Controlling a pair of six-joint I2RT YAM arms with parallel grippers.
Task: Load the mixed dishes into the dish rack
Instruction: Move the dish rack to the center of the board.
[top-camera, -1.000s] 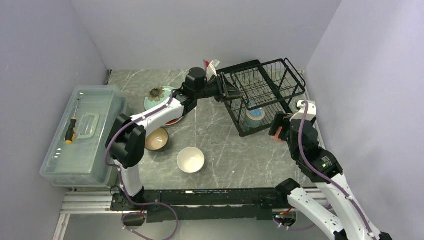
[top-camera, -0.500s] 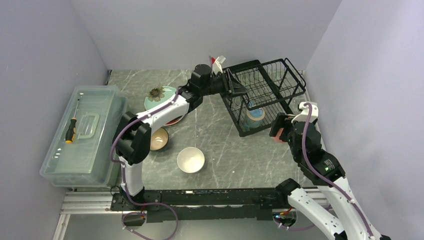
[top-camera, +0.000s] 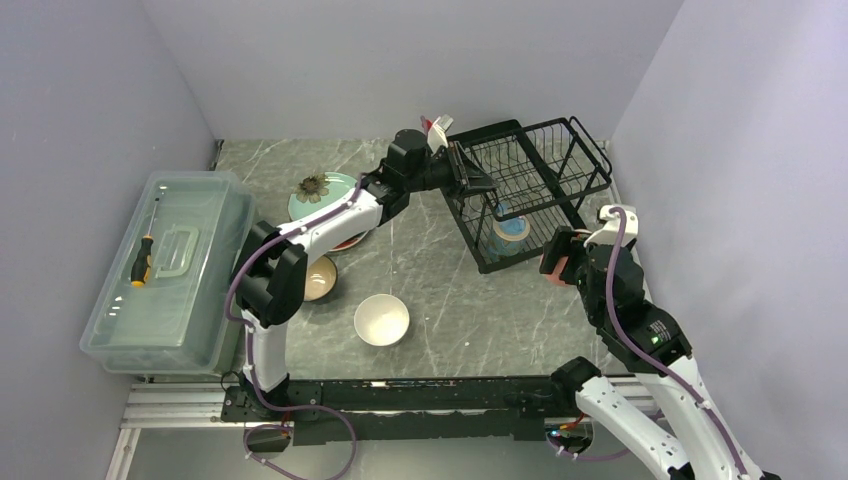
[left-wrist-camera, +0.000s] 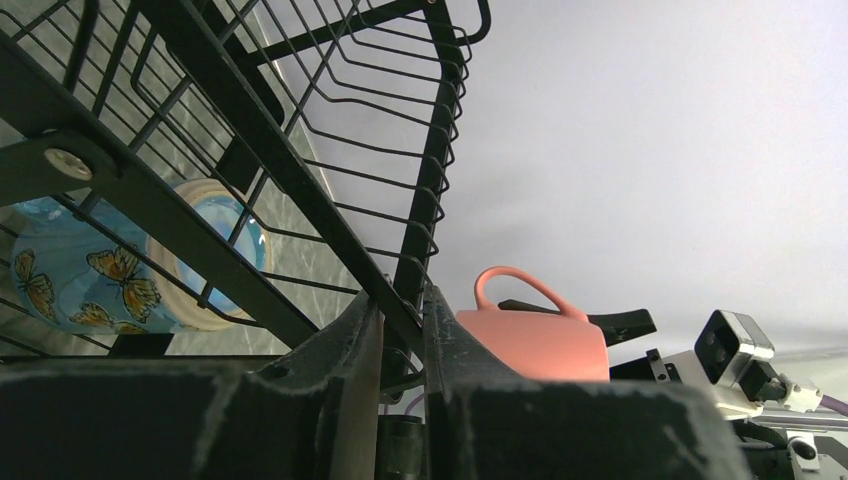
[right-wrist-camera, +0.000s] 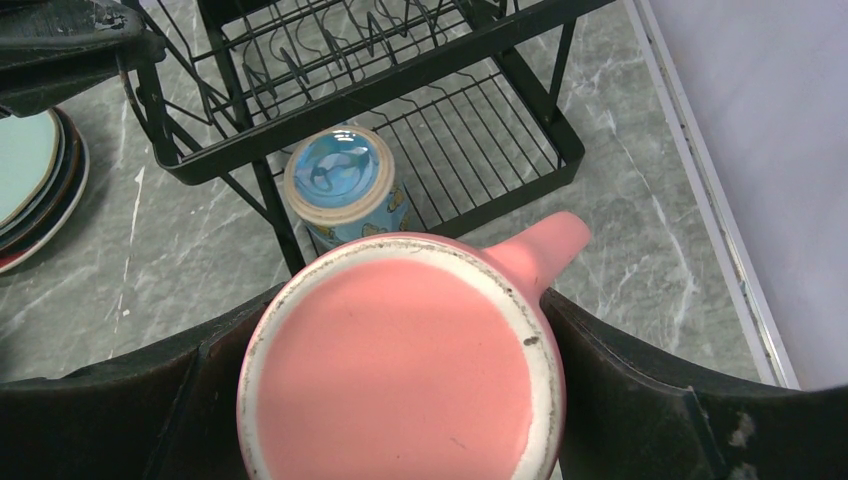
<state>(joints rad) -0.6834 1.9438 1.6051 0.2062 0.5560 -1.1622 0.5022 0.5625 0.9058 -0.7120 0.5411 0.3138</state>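
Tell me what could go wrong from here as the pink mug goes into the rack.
1. The blue mug already stands in the lower tier; the pink mug, lowered there, may knock it.
2. The left fingers clamp a bar of the dish rack; any pull could tilt or shift it mid-placement.

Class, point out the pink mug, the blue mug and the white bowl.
pink mug (right-wrist-camera: 400, 370), right wrist view, round pink end.
blue mug (right-wrist-camera: 340, 172), right wrist view, round blue end.
white bowl (top-camera: 381, 319), top view, inner hollow.
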